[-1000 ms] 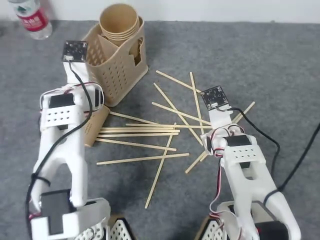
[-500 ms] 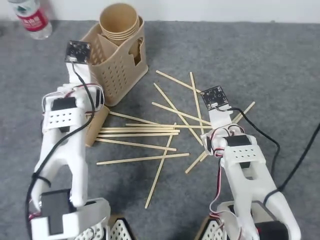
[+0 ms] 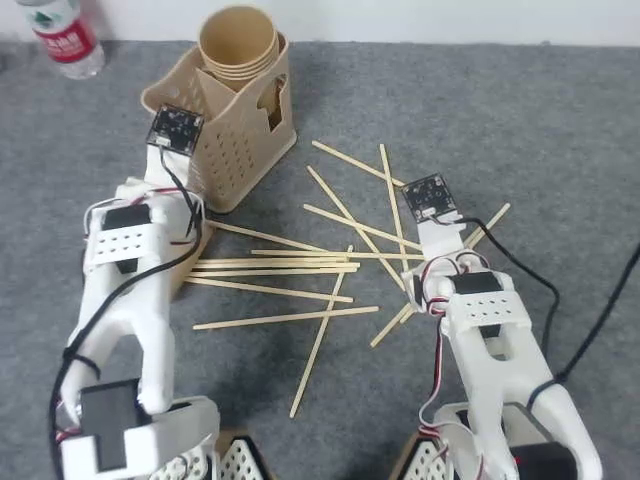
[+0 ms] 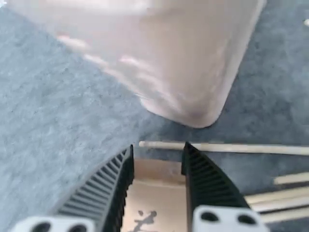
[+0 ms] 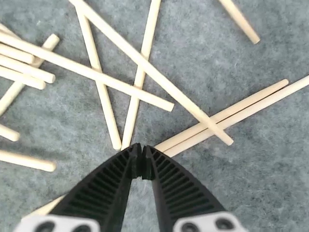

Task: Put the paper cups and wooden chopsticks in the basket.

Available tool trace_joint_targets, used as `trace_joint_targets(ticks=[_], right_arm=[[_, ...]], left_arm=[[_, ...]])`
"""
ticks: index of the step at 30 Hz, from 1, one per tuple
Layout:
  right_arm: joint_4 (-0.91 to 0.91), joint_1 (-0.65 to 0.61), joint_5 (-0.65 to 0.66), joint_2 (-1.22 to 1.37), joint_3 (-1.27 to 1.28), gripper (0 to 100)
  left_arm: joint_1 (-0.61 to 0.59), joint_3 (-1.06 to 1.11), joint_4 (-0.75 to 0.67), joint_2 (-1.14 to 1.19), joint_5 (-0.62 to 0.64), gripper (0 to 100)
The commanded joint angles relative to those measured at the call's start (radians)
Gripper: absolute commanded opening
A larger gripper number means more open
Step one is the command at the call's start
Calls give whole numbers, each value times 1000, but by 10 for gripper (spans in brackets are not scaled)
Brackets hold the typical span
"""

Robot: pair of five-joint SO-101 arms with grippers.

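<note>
A tan perforated basket stands at the back left with a stack of paper cups inside. Another paper cup lies on its side under my left arm. In the left wrist view this cup sits between the fingers of my left gripper, which is still part open, close to the basket's corner. Several wooden chopsticks lie scattered on the grey carpet. My right gripper is shut with nothing in it, just above crossed chopsticks.
A plastic bottle with a red label stands at the back left corner. My right arm stands over the right end of the chopstick pile. Bare carpet stretches to the right of the basket.
My left wrist has swung right, toward the basket's front wall, with the cup between its fingers. The right arm has stayed still.
</note>
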Motion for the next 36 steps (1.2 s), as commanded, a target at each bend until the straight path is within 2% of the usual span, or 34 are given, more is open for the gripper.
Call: trace_joint_targets(ticks=[1, 4, 7, 9, 13, 17, 21, 26, 31, 36], right_arm=[[-19, 5, -5, -33, -8, 9], [-19, 5, -5, -33, -8, 9], [-19, 5, -5, -33, -8, 9], [-19, 5, -5, -33, -8, 9], [-19, 5, -5, -33, -8, 9], [-19, 5, -5, -33, -8, 9], [-19, 5, -5, -33, -8, 9], [-19, 5, -5, -33, -8, 9], [-19, 4, -5, -33, -6, 9], [-19, -35, -5, -31, 0, 9]], left_arm=[[-17, -62, 192, -15, -101, 155], [-25, -122, 368, -15, -173, 155], [-86, -220, 519, -15, -196, 155], [-137, -289, 595, -15, -216, 155], [-244, -366, 712, -15, -354, 155], [-350, -374, 763, -15, -489, 155], [-450, -374, 769, -15, -552, 155], [-552, -386, 893, -17, -684, 153], [-634, -539, 970, -17, -706, 155], [-655, -608, 968, -15, -704, 156]])
